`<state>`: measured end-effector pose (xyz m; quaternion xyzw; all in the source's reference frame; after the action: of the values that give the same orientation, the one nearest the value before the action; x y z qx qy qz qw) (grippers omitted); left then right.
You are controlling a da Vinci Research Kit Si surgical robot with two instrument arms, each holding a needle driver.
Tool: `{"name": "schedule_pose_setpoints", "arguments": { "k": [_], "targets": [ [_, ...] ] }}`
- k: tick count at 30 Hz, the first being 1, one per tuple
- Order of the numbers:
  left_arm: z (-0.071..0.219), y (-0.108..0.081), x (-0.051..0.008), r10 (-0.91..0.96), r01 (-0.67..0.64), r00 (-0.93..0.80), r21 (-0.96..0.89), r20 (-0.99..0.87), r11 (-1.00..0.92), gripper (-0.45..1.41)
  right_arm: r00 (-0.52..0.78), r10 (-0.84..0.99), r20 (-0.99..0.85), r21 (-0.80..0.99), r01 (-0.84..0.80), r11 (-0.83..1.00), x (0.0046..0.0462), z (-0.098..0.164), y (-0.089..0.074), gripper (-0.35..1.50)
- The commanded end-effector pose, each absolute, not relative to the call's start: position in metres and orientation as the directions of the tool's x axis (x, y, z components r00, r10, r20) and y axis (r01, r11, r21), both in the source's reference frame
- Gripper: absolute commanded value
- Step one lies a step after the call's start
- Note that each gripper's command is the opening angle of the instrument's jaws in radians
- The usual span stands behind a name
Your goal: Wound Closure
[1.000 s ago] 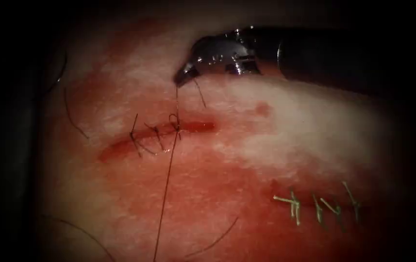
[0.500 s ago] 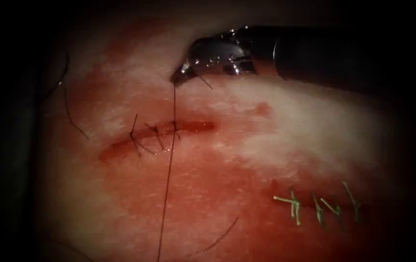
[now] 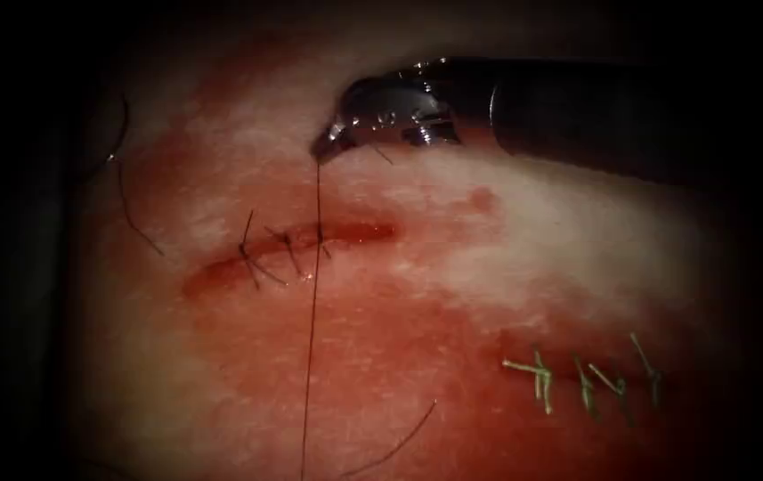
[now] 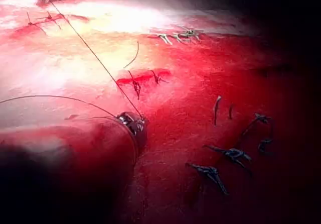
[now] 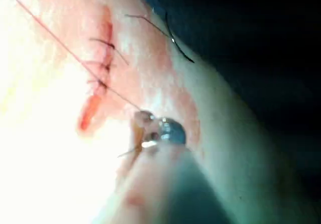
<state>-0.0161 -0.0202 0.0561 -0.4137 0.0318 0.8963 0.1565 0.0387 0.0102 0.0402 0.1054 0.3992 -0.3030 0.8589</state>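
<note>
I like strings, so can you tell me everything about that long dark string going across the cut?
The thread is thin, dark and pulled into one straight, tight line. Its upper end is pinched in the shut jaws of the right tool, above the cut. From there it runs down, crosses the cut at the newest stitch, beside two finished stitches, and passes over the tissue. In the left wrist view it reaches the left tool, which holds it.

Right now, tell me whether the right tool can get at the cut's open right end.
Probably yes: the right tool hovers just above the cut with bare tissue between, but its jaws are shut on the taut thread.
</note>
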Motion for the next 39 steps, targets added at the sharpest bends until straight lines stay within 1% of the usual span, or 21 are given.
{"name": "schedule_pose_setpoints", "arguments": {
  "k": [1, 2, 3, 4, 6, 7, 9, 12, 13, 14, 16, 20, 23, 24, 28, 29, 30, 31, 32, 33, 39],
  "targets": [
    [0.056, -0.020, -0.0164, 0.261, -0.312, -0.614, -0.075, -0.744, -0.947, -0.45, 0.506, -0.418, -0.755, -0.044, 0.596, 0.802, 0.0394, 0.040, 0.010, -0.35],
    [0.056, -0.019, -0.0158, 0.267, -0.333, -0.608, -0.065, -0.748, -0.941, -0.45, 0.525, -0.380, -0.762, -0.017, 0.570, 0.821, 0.0393, 0.040, 0.010, -0.20],
    [0.056, -0.019, -0.0158, 0.267, -0.333, -0.608, -0.065, -0.748, -0.941, -0.45, 0.525, -0.380, -0.762, -0.017, 0.570, 0.821, 0.0393, 0.040, 0.010, -0.20],
    [0.055, -0.018, -0.0154, 0.265, -0.342, -0.604, -0.055, -0.752, -0.938, -0.45, 0.530, -0.363, -0.766, -0.010, 0.556, 0.831, 0.0391, 0.039, 0.010, -0.01],
    [0.054, -0.016, -0.0144, 0.253, -0.355, -0.598, -0.032, -0.760, -0.934, -0.45, 0.552, -0.305, -0.776, 0.017, 0.502, 0.865, 0.0385, 0.038, 0.010, 0.24],
    [0.053, -0.014, -0.0134, 0.249, -0.372, -0.594, -0.012, -0.765, -0.928, -0.45, 0.580, -0.251, -0.775, 0.056, 0.459, 0.887, 0.0379, 0.037, 0.010, 0.46],
    [0.053, -0.012, -0.0124, 0.244, -0.387, -0.588, 0.003, -0.772, -0.922, -0.45, 0.600, -0.201, -0.774, 0.090, 0.419, 0.903, 0.0369, 0.036, 0.010, 0.52],
    [0.051, -0.008, -0.0110, 0.228, -0.407, -0.577, 0.034, -0.784, -0.913, -0.45, 0.615, -0.128, -0.778, 0.129, 0.355, 0.926, 0.0351, 0.034, 0.010, 0.74],
    [0.051, -0.007, -0.0106, 0.226, -0.414, -0.575, 0.042, -0.786, -0.909, -0.45, 0.619, -0.098, -0.779, 0.144, 0.329, 0.933, 0.0343, 0.033, 0.010, 0.84],
    [0.051, -0.006, -0.0103, 0.219, -0.418, -0.571, 0.051, -0.791, -0.907, -0.45, 0.621, -0.070, -0.781, 0.157, 0.304, 0.940, 0.0338, 0.032, 0.010, 0.99],
    [0.051, -0.004, -0.0099, 0.214, -0.430, -0.568, 0.065, -0.795, -0.900, -0.45, 0.614, -0.024, -0.789, 0.166, 0.252, 0.953, 0.0327, 0.031, 0.010, 1.16],
    [0.051, 0.000, -0.0092, 0.197, -0.452, -0.569, 0.103, -0.799, -0.886, -0.45, 0.569, 0.088, -0.818, 0.178, 0.105, 0.979, 0.0310, 0.030, 0.010, 1.28],
    [0.051, 0.003, -0.0090, 0.191, -0.472, -0.563, 0.124, -0.804, -0.873, -0.45, 0.522, 0.136, -0.842, 0.166, 0.011, 0.986, 0.0299, 0.029, 0.009, 1.26],
    [0.051, 0.003, -0.0090, 0.189, -0.473, -0.563, 0.126, -0.804, -0.872, -0.45, 0.512, 0.164, -0.843, 0.174, -0.028, 0.984, 0.0296, 0.028, 0.009, 1.16],
    [0.052, 0.006, -0.0089, 0.190, -0.473, -0.564, 0.126, -0.804, -0.872, -0.45, 0.447, 0.280, -0.850, 0.254, -0.119, 0.960, 0.0290, 0.028, 0.009, 0.93],
    [0.053, 0.006, -0.0088, 0.186, -0.472, -0.565, 0.130, -0.804, -0.872, -0.45, 0.428, 0.301, -0.852, 0.267, -0.138, 0.954, 0.0290, 0.028, 0.009, 0.83],
    [0.053, 0.007, -0.0086, 0.188, -0.473, -0.563, 0.128, -0.804, -0.872, -0.45, 0.401, 0.326, -0.856, 0.285, -0.159, 0.945, 0.0290, 0.029, 0.009, 0.59],
    [0.054, 0.008, -0.0085, 0.192, -0.479, -0.559, 0.126, -0.807, -0.869, -0.45, 0.368, 0.365, -0.855, 0.327, -0.164, 0.931, 0.0291, 0.029, 0.008, 0.04],
    [0.054, 0.008, -0.0084, 0.194, -0.483, -0.556, 0.124, -0.808, -0.867, -0.45, 0.368, 0.367, -0.855, 0.327, -0.168, 0.930, 0.0293, 0.030, 0.008, -0.25],
    [0.054, 0.009, -0.0084, 0.198, -0.487, -0.556, 0.123, -0.807, -0.865, -0.45, 0.367, 0.370, -0.853, 0.329, -0.171, 0.929, 0.0295, 0.030, 0.008, -0.35],
    [0.056, 0.014, -0.0086, 0.207, -0.506, -0.511, 0.097, -0.834, -0.857, -0.45, 0.346, 0.383, -0.857, 0.344, -0.171, 0.924, 0.0308, 0.033, 0.006, -0.35]
  ]
}}
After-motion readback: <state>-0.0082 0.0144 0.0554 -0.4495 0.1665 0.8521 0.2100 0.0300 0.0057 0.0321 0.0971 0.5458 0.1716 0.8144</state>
